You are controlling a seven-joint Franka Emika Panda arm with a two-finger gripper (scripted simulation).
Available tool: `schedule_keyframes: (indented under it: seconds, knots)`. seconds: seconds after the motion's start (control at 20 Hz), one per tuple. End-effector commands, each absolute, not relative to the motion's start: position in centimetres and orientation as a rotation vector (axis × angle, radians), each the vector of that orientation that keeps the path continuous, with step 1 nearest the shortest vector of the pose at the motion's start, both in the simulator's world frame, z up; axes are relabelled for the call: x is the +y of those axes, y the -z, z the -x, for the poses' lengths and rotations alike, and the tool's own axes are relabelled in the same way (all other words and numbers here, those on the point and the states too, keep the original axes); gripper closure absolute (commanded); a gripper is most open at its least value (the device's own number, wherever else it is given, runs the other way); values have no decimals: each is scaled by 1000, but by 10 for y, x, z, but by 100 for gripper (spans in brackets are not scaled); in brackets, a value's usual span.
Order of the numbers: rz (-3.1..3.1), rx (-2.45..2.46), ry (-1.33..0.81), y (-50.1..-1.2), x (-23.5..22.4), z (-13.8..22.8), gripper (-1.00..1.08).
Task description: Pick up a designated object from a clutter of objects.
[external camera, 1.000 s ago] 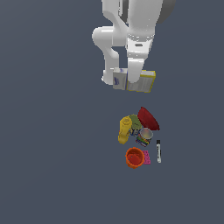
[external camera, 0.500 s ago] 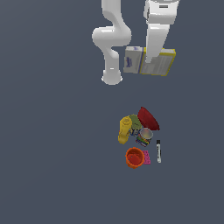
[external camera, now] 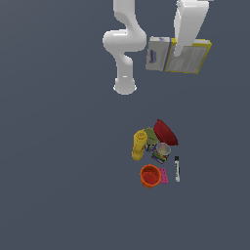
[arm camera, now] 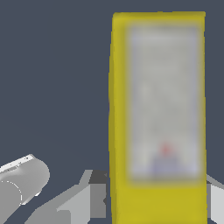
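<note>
The designated object, a flat carton (external camera: 188, 57) with a white-grey end and a yellow-edged pale face, hangs high above the floor at the exterior view's upper right. My gripper (external camera: 178, 51) is shut on its middle. In the wrist view the carton (arm camera: 164, 105) stands right of centre between my grey fingers (arm camera: 92, 197). The clutter of objects lies far below: a yellow bottle (external camera: 139, 145), dark red bowl (external camera: 165, 132), printed can (external camera: 161, 152), orange cup (external camera: 150, 176), pink block (external camera: 163, 175), black-and-white marker (external camera: 177, 168) and a green item (external camera: 150, 135).
The arm's white base (external camera: 124, 86) stands on the dark grey floor at the back, to the exterior view's left of the carton. A grey arm link (arm camera: 19, 183) shows in the wrist view.
The arm has carried the carton higher and toward the exterior view's right, farther from the pile. The pile has not moved.
</note>
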State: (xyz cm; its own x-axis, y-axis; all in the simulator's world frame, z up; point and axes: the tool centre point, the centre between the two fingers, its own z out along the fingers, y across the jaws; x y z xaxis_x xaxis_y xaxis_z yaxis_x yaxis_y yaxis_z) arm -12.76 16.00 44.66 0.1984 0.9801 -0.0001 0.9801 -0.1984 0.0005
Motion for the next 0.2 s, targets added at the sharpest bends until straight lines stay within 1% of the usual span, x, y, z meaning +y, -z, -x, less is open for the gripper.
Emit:
schedule_keyframes:
  seconds: [0.0, 0.15]
  knots:
    - [-2432, 1988, 0, -451, 162, 127, 108]
    - [-2433, 1988, 0, -452, 163, 127, 108]
